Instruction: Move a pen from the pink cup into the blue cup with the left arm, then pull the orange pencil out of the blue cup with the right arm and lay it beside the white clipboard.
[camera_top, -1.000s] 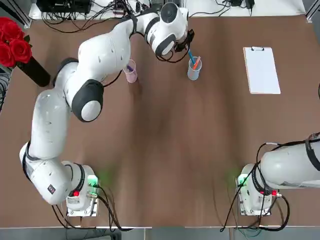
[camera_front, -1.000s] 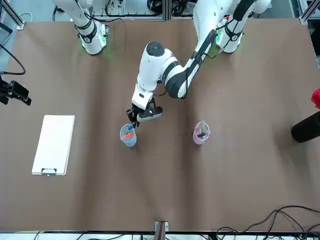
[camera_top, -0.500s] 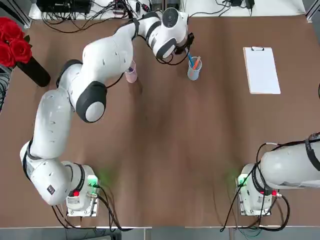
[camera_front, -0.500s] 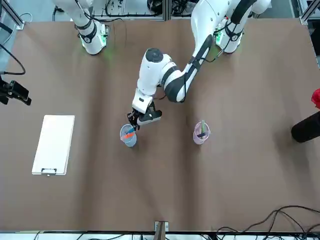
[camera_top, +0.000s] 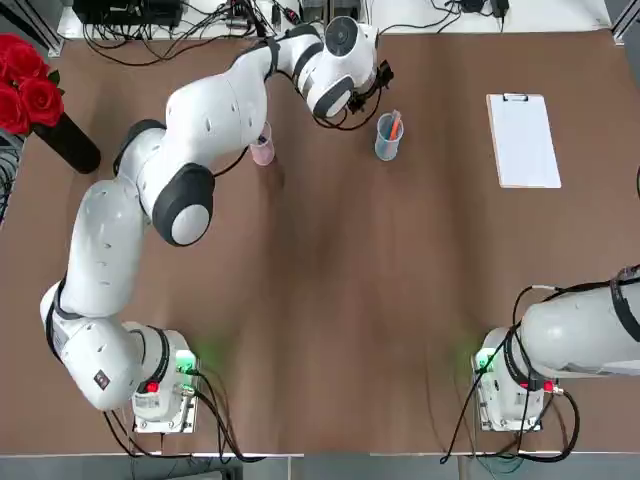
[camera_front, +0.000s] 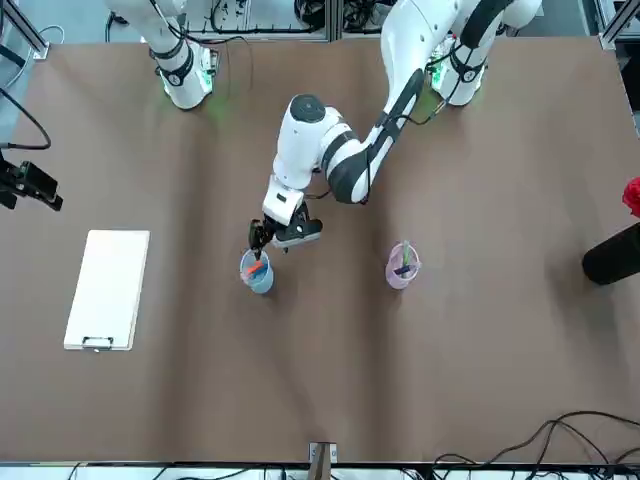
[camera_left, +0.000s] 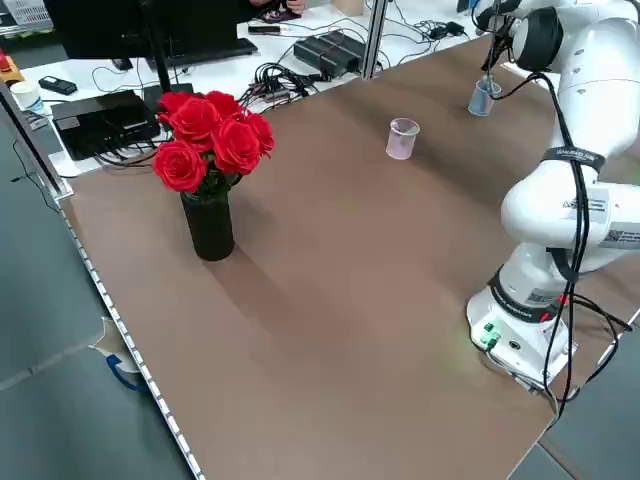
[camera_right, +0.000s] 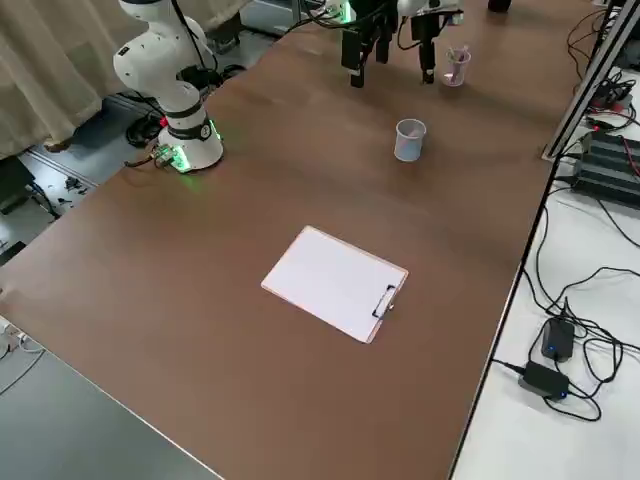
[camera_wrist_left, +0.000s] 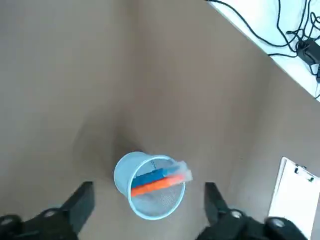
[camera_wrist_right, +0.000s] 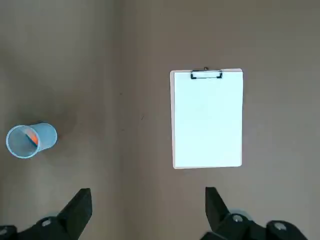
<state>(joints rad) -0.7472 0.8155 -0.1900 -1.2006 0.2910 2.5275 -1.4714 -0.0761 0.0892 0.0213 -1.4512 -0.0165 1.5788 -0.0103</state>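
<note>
hovering over the blue cup (camera_wrist_left: 150, 186), the left pincer (camera_wrist_left: 150, 212) has its tips apart.

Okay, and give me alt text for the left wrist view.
A blue cup holding a blue pen and an orange pencil sits between the left gripper's open fingers. A white clipboard lies off to one side.

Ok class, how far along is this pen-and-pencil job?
Done: the blue pen stands in the blue cup. In hand: nothing; the open left gripper hovers above that cup. Left: the orange pencil, also there, must go beside the white clipboard.
</note>
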